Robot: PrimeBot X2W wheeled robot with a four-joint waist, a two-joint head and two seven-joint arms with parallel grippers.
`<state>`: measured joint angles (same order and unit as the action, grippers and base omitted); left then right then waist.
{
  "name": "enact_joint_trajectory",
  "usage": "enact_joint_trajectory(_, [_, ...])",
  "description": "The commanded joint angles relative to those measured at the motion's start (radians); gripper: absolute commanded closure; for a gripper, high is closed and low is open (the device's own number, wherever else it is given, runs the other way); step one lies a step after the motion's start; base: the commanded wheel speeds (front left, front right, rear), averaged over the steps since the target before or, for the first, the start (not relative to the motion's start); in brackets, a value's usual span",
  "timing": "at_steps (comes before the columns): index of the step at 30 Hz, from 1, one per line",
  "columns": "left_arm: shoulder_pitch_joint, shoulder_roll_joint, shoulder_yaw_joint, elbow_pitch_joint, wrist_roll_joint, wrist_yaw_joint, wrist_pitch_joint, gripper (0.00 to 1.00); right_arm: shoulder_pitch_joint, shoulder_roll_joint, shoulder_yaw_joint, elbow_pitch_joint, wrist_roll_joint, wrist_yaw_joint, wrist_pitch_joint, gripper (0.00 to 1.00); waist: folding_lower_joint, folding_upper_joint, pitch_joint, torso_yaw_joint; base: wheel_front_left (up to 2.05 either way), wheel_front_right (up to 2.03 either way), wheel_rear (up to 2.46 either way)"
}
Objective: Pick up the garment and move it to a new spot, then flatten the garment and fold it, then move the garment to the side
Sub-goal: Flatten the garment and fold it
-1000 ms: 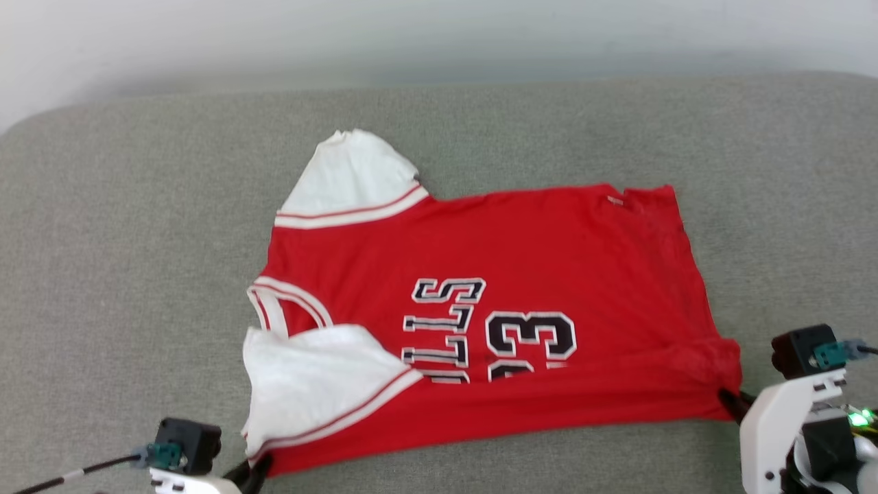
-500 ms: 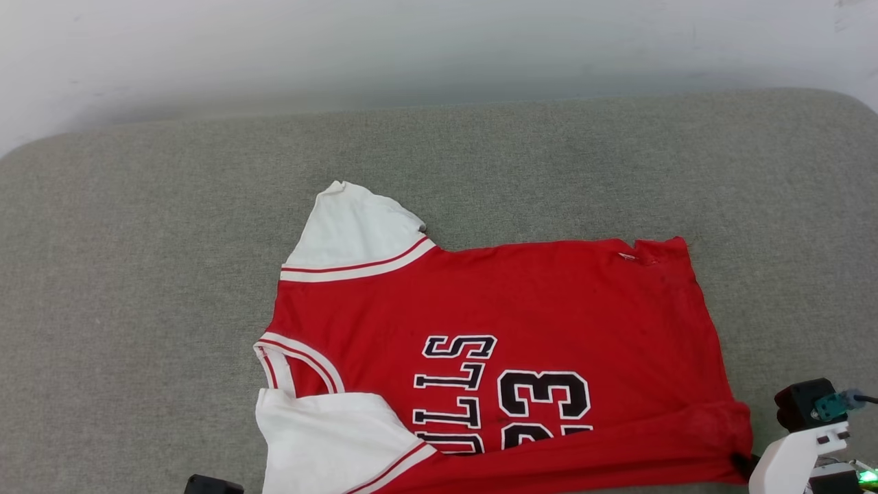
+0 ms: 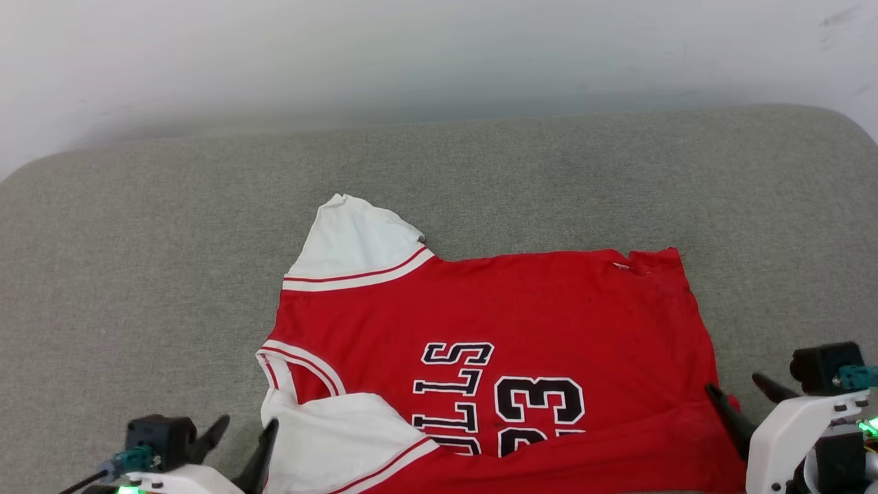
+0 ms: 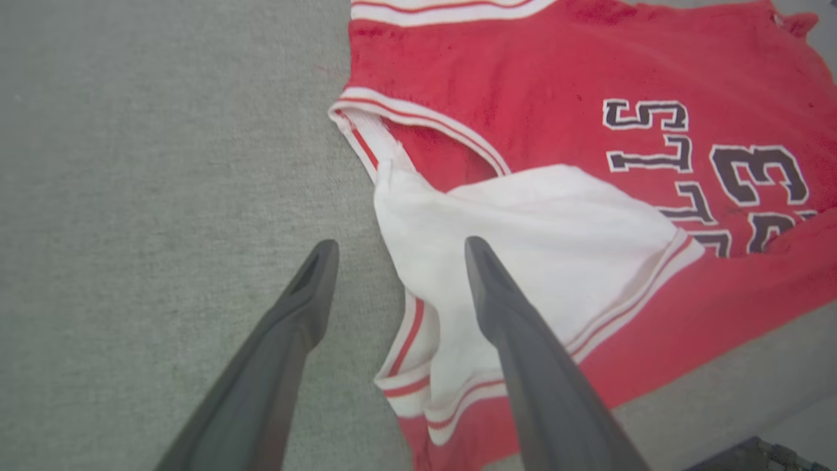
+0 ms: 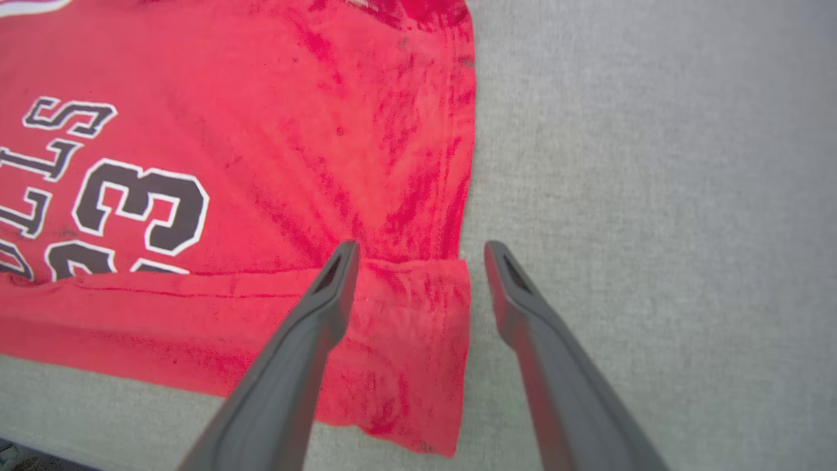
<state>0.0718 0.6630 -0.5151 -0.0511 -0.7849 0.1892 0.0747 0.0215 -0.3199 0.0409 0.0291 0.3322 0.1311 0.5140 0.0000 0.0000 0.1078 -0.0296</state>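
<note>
Our left tool (image 3: pixel 248 422) and right tool (image 3: pixel 732 382) stand spread and empty, each straddling a near corner of the red jersey (image 3: pixel 514 309) (near edge folded over). We judge this lets it lie flat, centre-near on the grey worktop (image 3: pixel 137 274).

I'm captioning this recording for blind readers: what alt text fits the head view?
A red jersey with white sleeves lies spread on a grey padded surface, its near edge folded up over part of the lettering. The left claw and right claw are open at its two near corners.
</note>
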Motion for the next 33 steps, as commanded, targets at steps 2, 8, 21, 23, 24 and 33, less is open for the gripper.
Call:
enact_joint_trajectory(2, [-0.031,-0.025,0.041,-0.011,0.008,0.011,-0.082,0.0,-0.025,0.008,-0.011,-0.032,-0.007,-0.001,-0.06,0.0,0.0,0.0,-0.011,-0.004,0.0,0.0,0.0])
enact_joint_trajectory(8, [-0.076,-0.099,0.114,-0.013,0.071,0.003,-0.314,0.0,-0.05,0.032,-0.019,-0.096,-0.017,-0.001,-0.258,0.0,0.0,0.0,-0.026,-0.016,0.0,0.0,0.0])
enact_joint_trajectory(21, [-0.097,-0.333,0.363,-0.021,0.306,-0.142,-0.341,0.0,-0.07,0.162,-0.049,-0.099,-0.072,-0.001,-0.614,0.0,0.0,0.0,-0.001,-0.052,0.0,0.0,0.0])
enact_joint_trajectory(23, [-0.115,-0.324,0.356,0.008,0.334,-0.175,-0.34,0.0,-0.078,0.175,-0.04,-0.098,-0.08,-0.001,-0.629,0.0,0.0,0.0,0.011,-0.065,0.0,0.0,0.0])
enact_joint_trajectory(24, [-0.132,-0.313,0.349,0.025,0.347,-0.188,-0.34,0.0,-0.082,0.18,-0.036,-0.1,-0.082,-0.001,-0.634,0.0,0.0,0.0,0.02,-0.073,0.0,0.0,0.0])
enact_joint_trajectory(33, [-0.451,-0.176,0.265,0.18,0.396,-0.282,-0.077,0.0,-0.118,0.185,0.001,-0.142,-0.074,-0.001,-0.649,0.0,0.0,0.0,0.162,-0.156,0.0,0.0,0.0])
